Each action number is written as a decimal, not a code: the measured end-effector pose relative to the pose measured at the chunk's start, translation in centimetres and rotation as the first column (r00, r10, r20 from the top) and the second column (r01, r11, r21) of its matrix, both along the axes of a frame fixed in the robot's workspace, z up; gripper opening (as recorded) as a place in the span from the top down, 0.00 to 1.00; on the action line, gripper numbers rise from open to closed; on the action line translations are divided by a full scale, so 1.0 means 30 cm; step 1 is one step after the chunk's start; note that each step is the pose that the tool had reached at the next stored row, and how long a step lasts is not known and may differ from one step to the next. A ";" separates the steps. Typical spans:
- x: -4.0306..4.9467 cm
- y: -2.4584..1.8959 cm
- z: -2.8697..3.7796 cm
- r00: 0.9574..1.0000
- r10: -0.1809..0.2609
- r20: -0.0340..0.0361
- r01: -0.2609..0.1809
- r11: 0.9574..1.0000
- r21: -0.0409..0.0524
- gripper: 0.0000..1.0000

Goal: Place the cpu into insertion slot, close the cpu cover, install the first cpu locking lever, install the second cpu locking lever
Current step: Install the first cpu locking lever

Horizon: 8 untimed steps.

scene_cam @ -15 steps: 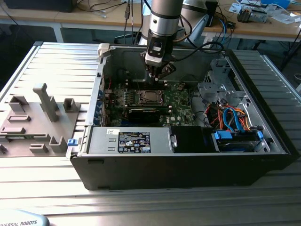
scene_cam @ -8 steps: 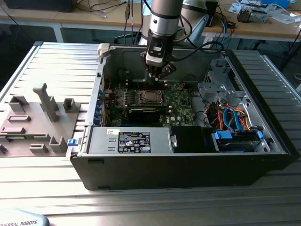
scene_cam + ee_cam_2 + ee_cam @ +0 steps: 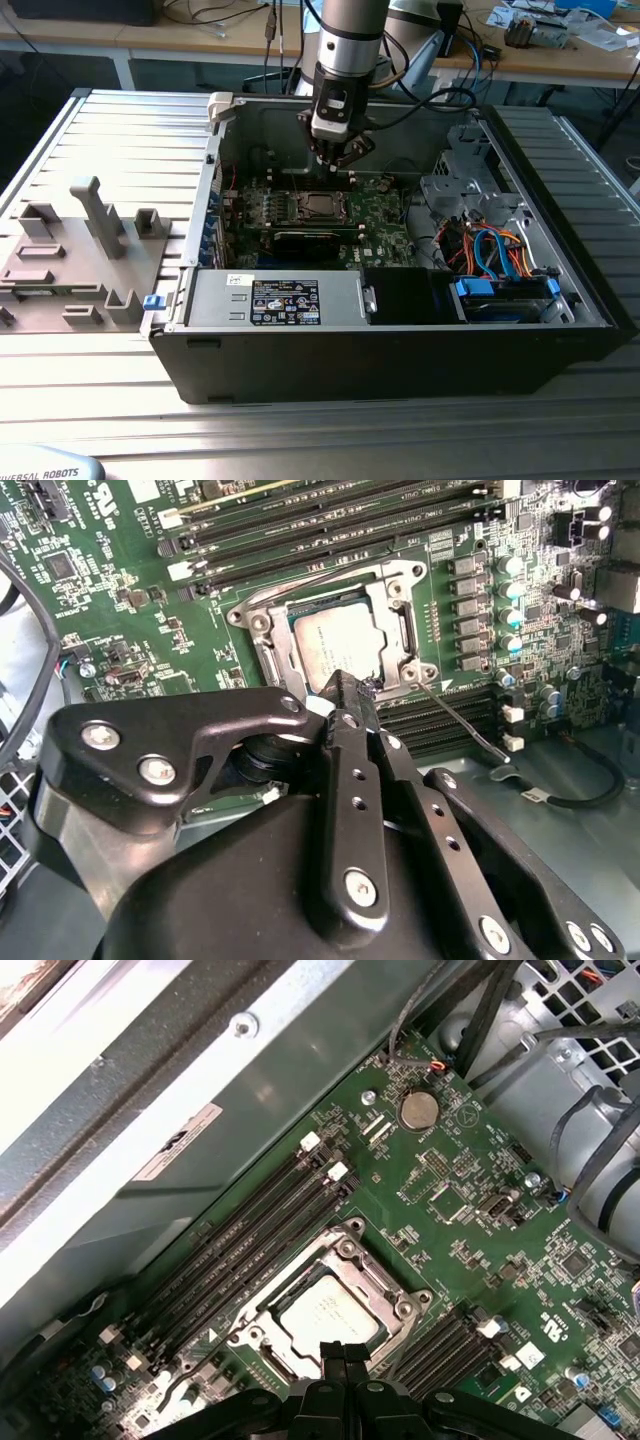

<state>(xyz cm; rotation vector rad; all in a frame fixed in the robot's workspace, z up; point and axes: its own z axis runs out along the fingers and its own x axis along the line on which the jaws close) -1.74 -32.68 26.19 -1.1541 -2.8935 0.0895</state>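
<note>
The cpu (image 3: 338, 645) (image 3: 326, 1316), a silvery square chip, lies flat in the insertion slot (image 3: 320, 206) on the green board. The cpu cover (image 3: 404, 630) (image 3: 352, 1252), a thin metal frame, lies down around it, the chip showing through its cut-out. One thin wire locking lever (image 3: 462, 728) sticks out from a socket corner across the black memory slots, unlatched. My gripper (image 3: 336, 162) (image 3: 345, 692) (image 3: 345, 1352) hangs just above the socket's edge. Its black fingers are shut together, with nothing visibly held.
The board sits inside an open computer case (image 3: 200, 200) with metal walls all round. A drive cage (image 3: 465, 175), coloured cables (image 3: 490, 245) and a power supply (image 3: 285, 300) crowd the case. A grey fixture plate (image 3: 70, 250) lies outside, at the exterior view's left.
</note>
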 end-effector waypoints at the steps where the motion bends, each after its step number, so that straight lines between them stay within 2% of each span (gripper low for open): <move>1: 0.000 0.000 0.000 1.000 0.004 0.000 -0.004 1.000 0.000 0.89; 8: 0.000 0.000 0.000 1.000 0.020 0.000 -0.020 1.000 0.000 0.89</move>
